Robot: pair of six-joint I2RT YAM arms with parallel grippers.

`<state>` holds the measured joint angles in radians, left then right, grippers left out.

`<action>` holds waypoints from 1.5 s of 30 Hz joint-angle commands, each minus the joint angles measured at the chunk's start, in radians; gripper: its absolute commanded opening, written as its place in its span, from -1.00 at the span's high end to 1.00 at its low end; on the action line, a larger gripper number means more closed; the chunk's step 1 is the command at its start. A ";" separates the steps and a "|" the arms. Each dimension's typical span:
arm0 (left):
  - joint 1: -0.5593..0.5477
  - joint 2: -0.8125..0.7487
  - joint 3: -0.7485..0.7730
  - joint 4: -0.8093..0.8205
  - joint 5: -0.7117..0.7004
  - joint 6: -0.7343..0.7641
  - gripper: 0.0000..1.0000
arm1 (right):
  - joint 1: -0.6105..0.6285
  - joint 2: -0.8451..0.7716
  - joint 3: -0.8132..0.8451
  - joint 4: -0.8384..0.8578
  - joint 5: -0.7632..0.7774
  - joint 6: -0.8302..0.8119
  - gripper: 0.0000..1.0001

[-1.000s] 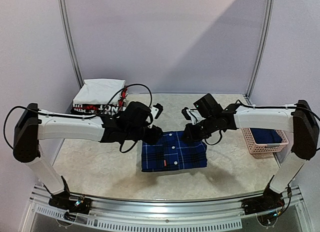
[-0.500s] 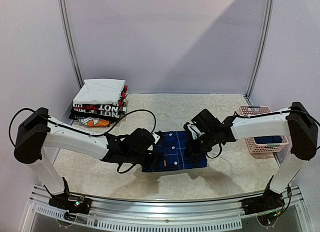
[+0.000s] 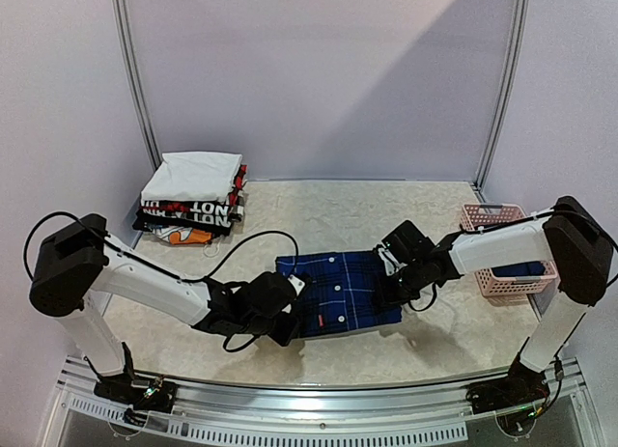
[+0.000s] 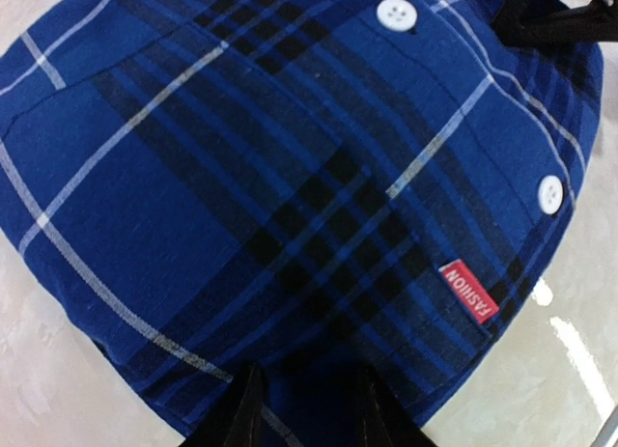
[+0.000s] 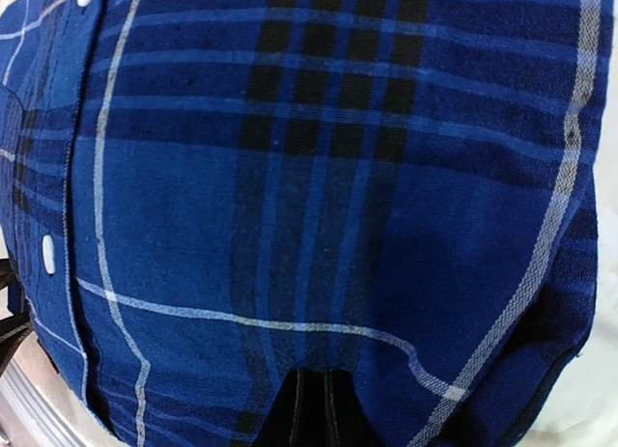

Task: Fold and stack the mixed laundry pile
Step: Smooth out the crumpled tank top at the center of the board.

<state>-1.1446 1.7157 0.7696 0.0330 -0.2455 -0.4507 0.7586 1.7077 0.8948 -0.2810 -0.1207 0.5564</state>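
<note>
Pale tabletop (image 3: pixel 328 215), mid-frame: left jaws and right jaws rest at opposite sides of the folded plaid shirt (image 3: pixel 338 283), probably so the fold holds.

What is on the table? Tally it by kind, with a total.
Dark-blue plaid fabric shirt: 1
Pink plastic lattice basket: 1
Dark-blue cloth bundle inside that basket: 1
Stack of folded white and black fabric garments: 1
Total: 4
</note>
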 commanded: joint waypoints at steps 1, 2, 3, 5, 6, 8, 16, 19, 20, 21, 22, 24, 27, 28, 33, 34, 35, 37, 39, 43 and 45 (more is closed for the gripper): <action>-0.022 0.013 -0.053 0.013 -0.037 -0.036 0.31 | -0.020 0.020 -0.048 -0.028 0.060 0.016 0.81; -0.024 0.007 -0.062 0.012 -0.044 -0.041 0.31 | -0.021 0.020 -0.051 -0.030 0.064 0.018 0.81; -0.025 0.000 -0.071 0.010 -0.051 -0.044 0.31 | -0.021 0.017 -0.055 -0.034 0.066 0.020 0.81; -0.027 -0.018 -0.085 0.002 -0.067 -0.053 0.31 | -0.020 0.003 -0.057 -0.046 0.071 0.024 0.81; -0.028 -0.031 -0.092 -0.002 -0.074 -0.054 0.31 | -0.020 -0.004 -0.056 -0.057 0.074 0.025 0.81; -0.028 -0.055 -0.099 -0.013 -0.087 -0.053 0.31 | -0.021 -0.031 -0.056 -0.076 0.083 0.024 0.81; -0.028 -0.135 -0.104 -0.030 -0.102 -0.058 0.23 | -0.020 -0.140 -0.058 -0.171 0.132 0.024 0.73; -0.025 -0.187 -0.111 -0.072 -0.127 -0.054 0.17 | -0.021 -0.156 -0.038 -0.219 0.198 0.025 0.70; -0.023 -0.202 -0.113 -0.082 -0.136 -0.050 0.15 | -0.020 -0.156 -0.029 -0.234 0.212 0.026 0.70; -0.020 -0.216 -0.115 -0.089 -0.143 -0.049 0.13 | -0.021 -0.155 -0.020 -0.243 0.219 0.028 0.70; -0.018 -0.229 -0.115 -0.098 -0.149 -0.045 0.10 | -0.021 -0.155 -0.010 -0.246 0.217 0.026 0.70; -0.011 -0.258 -0.119 -0.111 -0.163 -0.041 0.05 | -0.020 -0.165 0.000 -0.242 0.194 0.022 0.70; 0.008 -0.299 -0.130 -0.120 -0.181 -0.041 -0.12 | -0.007 -0.179 0.028 -0.254 0.186 0.021 0.70; 0.020 -0.313 -0.140 -0.113 -0.181 -0.040 -0.20 | 0.007 -0.182 0.042 -0.262 0.189 0.020 0.69; 0.086 -0.361 -0.176 -0.071 -0.153 -0.037 -0.56 | 0.074 -0.176 0.123 -0.305 0.223 0.022 0.56; 0.106 -0.366 -0.179 -0.067 -0.147 -0.038 -0.58 | 0.092 -0.174 0.137 -0.307 0.232 0.025 0.52; 0.119 -0.369 -0.181 -0.062 -0.139 -0.041 -0.61 | 0.111 -0.168 0.152 -0.305 0.240 0.030 0.44; 0.150 -0.375 -0.193 -0.031 -0.113 -0.050 -0.63 | 0.156 -0.152 0.188 -0.300 0.254 0.038 0.28; 0.189 -0.377 -0.210 0.023 -0.060 -0.061 -0.64 | 0.204 -0.115 0.235 -0.301 0.268 0.045 0.19; 0.238 -0.350 -0.211 0.059 0.022 -0.081 -0.60 | 0.307 -0.014 0.353 -0.307 0.303 0.056 0.09; 0.258 -0.341 -0.214 0.064 0.035 -0.090 -0.56 | 0.369 0.044 0.411 -0.307 0.324 0.055 0.03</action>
<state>-0.9249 1.3567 0.5690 0.0406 -0.2867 -0.5140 1.0348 1.6562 1.2213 -0.5735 0.1444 0.6003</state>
